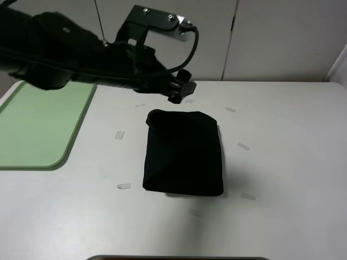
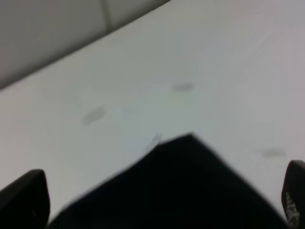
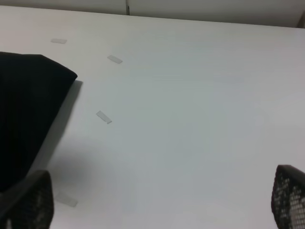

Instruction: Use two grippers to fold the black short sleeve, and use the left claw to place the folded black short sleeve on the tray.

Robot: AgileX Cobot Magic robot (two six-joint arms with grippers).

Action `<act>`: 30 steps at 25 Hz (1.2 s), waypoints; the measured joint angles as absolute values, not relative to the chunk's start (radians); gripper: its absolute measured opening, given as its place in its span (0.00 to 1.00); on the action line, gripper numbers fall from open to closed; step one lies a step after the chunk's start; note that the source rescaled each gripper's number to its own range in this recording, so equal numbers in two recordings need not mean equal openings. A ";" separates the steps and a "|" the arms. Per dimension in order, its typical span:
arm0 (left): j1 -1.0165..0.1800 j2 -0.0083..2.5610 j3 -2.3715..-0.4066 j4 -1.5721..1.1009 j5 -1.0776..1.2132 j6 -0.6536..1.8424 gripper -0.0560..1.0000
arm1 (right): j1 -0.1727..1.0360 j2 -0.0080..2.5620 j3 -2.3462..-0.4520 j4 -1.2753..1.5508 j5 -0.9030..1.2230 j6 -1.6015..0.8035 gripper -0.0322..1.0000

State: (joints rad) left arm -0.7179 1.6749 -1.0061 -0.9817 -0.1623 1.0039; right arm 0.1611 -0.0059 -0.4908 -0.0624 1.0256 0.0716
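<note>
The black short sleeve (image 1: 184, 154) lies folded into a compact rectangle in the middle of the white table. My left gripper (image 1: 181, 90) hovers just beyond the shirt's far edge. In the blurred left wrist view the left gripper (image 2: 159, 205) is open, with a corner of the shirt (image 2: 186, 186) between and below its fingertips (image 2: 26, 200). The right gripper (image 3: 157, 205) is open and empty over bare table to the right of the shirt (image 3: 24, 109); it is out of the exterior view. The light green tray (image 1: 38, 127) lies at the table's left edge.
Several small strips of clear tape (image 1: 119, 135) are stuck to the table (image 1: 293, 162) around the shirt. The left arm (image 1: 65, 54) reaches in from the back left, above the tray's far end. A wall of white panels stands behind the table.
</note>
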 joint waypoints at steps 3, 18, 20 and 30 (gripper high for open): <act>-0.718 1.601 -0.879 -0.982 -0.212 0.875 0.99 | 0.161 -0.006 -0.491 -0.062 1.026 0.072 1.00; -0.636 1.522 -0.656 -1.152 -0.090 0.484 1.00 | 0.161 -0.006 -0.491 -0.062 1.026 0.072 1.00; -0.596 1.522 -0.656 -1.222 -0.079 0.481 1.00 | 0.161 -0.006 -0.491 -0.062 1.026 0.072 1.00; -0.399 1.588 -0.656 -1.576 0.112 0.655 0.96 | 0.161 -0.006 -0.491 -0.062 1.026 0.072 1.00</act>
State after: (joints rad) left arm -0.3993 1.5882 -0.6560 -1.5758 0.1123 0.6554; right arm 0.1611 -0.0059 -0.4908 -0.0624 1.0256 0.0716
